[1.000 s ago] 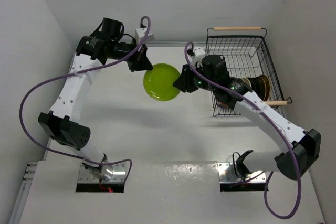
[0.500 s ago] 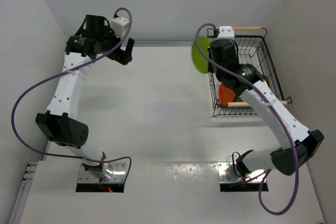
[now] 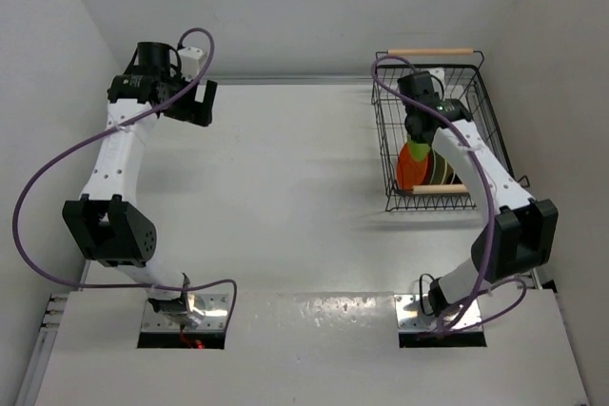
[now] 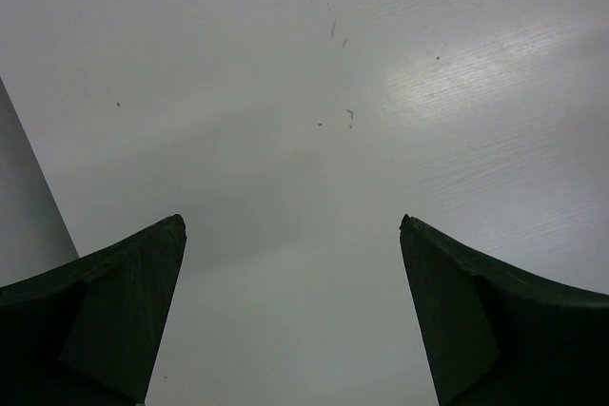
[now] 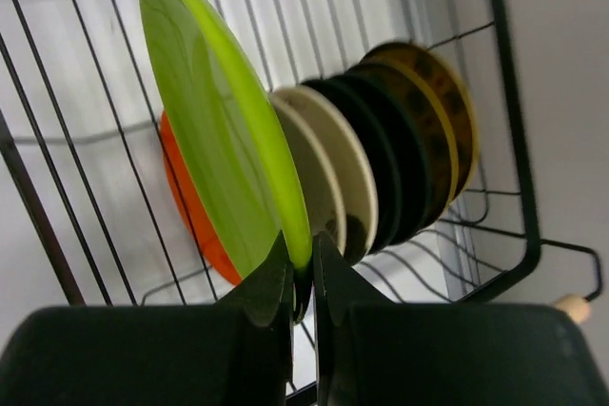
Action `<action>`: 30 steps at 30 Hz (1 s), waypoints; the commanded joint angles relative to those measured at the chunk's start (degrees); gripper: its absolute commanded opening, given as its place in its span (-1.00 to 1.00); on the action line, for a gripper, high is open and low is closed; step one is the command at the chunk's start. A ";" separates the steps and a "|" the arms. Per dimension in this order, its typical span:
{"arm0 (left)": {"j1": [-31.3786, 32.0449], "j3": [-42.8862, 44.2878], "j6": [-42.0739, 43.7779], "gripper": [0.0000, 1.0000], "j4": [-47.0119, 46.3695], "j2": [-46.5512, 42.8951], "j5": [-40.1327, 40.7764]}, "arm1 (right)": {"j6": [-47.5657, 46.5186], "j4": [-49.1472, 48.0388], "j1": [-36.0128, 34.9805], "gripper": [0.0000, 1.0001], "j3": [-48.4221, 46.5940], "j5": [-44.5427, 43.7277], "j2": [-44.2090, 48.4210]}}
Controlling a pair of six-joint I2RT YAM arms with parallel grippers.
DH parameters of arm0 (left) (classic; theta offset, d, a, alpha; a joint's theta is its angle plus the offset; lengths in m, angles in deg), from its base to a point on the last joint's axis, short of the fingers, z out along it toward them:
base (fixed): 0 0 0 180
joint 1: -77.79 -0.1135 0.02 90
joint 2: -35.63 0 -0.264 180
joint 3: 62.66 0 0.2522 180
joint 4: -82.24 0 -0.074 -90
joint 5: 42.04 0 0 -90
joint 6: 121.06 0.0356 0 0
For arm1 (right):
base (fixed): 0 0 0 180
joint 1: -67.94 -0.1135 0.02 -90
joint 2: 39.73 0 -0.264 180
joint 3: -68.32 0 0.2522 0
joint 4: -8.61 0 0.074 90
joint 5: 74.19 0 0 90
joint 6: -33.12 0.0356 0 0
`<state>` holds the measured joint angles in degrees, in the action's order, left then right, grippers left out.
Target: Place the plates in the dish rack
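Lime-green round plate (image 5: 219,140) has left the white surface (image 3: 285,197); from above, my right pincer (image 3: 419,135) reaches into the black wire dish rack (image 3: 457,67). Left wrist: my left pincer (image 4: 290,225) gapes, empty. Right wrist: I clamp the plate's rim, upright beside the orange-red plate (image 5: 190,206); slotting comes next.

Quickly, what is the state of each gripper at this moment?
Left gripper: open, holding nothing.
Right gripper: closed on the edge of the lime green plate.
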<state>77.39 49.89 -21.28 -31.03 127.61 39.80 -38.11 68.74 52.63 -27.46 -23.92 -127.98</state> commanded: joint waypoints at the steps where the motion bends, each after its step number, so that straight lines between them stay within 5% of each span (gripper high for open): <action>1: -1.35 -0.43 -0.99 1.00 -1.73 -2.86 -1.33 | 0.57 -0.58 0.45 -1.00 2.73 4.83 -1.22; 22: -3.02 -1.49 -0.47 1.00 -1.73 -2.86 -3.00 | 4.70 -0.06 -2.26 -1.00 3.89 3.86 -13.18; 30: -3.02 -1.49 -0.46 1.00 -1.73 -2.86 -3.53 | 5.49 2.23 -2.01 -0.51 1.25 3.95 -11.08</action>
<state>74.96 48.31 -21.26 -31.42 127.30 37.37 -33.70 70.29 50.44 -23.77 -19.17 -140.74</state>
